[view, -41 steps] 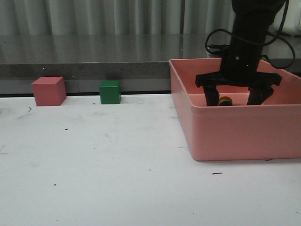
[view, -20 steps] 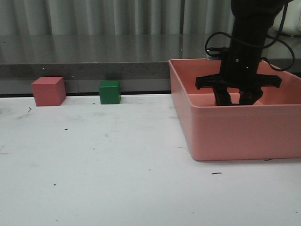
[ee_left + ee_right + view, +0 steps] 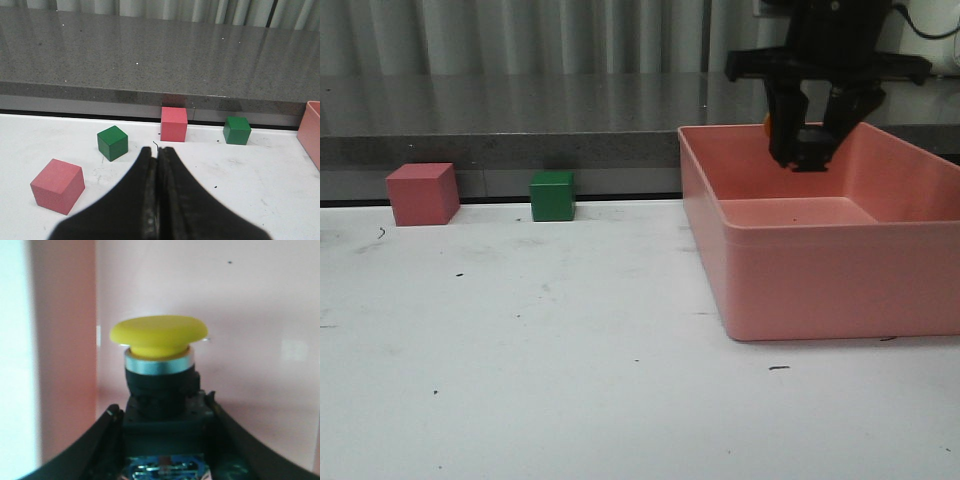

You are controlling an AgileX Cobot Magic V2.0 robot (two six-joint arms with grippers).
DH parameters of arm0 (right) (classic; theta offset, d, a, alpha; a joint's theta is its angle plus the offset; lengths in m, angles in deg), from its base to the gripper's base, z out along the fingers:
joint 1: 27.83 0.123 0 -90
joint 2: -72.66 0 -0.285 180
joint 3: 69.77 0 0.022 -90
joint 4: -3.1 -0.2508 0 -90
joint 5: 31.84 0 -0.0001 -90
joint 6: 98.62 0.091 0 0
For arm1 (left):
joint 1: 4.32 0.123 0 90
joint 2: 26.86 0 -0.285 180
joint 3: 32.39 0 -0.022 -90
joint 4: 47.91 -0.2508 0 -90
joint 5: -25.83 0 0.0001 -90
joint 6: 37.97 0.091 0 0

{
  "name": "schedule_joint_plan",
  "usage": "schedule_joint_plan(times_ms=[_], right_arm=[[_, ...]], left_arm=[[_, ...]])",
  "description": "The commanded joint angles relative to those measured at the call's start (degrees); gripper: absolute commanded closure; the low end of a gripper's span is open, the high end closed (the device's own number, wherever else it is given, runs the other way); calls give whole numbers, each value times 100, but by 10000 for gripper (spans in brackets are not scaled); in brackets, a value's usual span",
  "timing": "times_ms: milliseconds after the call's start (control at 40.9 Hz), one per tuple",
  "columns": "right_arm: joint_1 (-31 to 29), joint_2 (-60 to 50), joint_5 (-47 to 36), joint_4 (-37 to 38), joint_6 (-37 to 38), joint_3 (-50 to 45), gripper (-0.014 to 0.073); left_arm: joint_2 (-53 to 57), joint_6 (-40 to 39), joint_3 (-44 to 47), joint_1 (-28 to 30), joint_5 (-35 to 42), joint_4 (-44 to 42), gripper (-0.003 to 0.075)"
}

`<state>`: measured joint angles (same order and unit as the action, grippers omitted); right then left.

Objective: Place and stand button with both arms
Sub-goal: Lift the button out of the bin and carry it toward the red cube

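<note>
My right gripper (image 3: 807,150) hangs above the pink bin (image 3: 790,272), shut on the button (image 3: 807,148), which is mostly hidden between the dark fingers in the front view. In the right wrist view the button (image 3: 160,370) shows clearly: yellow mushroom cap, silver ring, black body, its boxy base clamped in the right gripper (image 3: 162,425). The bin's pink floor lies behind it. My left gripper (image 3: 157,152) appears only in its wrist view, shut with nothing between its fingers, hovering over the white table.
A pinkish-red cube (image 3: 422,193) and a green cube (image 3: 553,195) stand at the table's back edge on the left. The left wrist view shows two red cubes (image 3: 57,185) (image 3: 174,124), two green cubes (image 3: 112,142) (image 3: 237,130) and the grey ledge (image 3: 150,55).
My right gripper closed on the button inside the bin and rose with it, from the bin floor to above the rim.
</note>
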<state>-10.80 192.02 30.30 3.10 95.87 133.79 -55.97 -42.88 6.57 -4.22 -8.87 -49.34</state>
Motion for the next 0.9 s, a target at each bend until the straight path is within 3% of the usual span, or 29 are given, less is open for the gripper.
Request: schedule_joint_plan(times_ms=[0,220,489,880], right_arm=[[339,-565,-63,-163,1,180,347],[1328,-644,-184,-351,7,174,347],[2400,-225,-918,-405,378,285,347],[2816,1525,20,-400,1187,1768,347]], left_arm=[[-92,-45,-152,-42,474,-7,740],[-92,-45,-152,-42,474,-7,740],[-92,-45,-152,-42,474,-7,740],[-92,-45,-152,-42,474,-7,740]])
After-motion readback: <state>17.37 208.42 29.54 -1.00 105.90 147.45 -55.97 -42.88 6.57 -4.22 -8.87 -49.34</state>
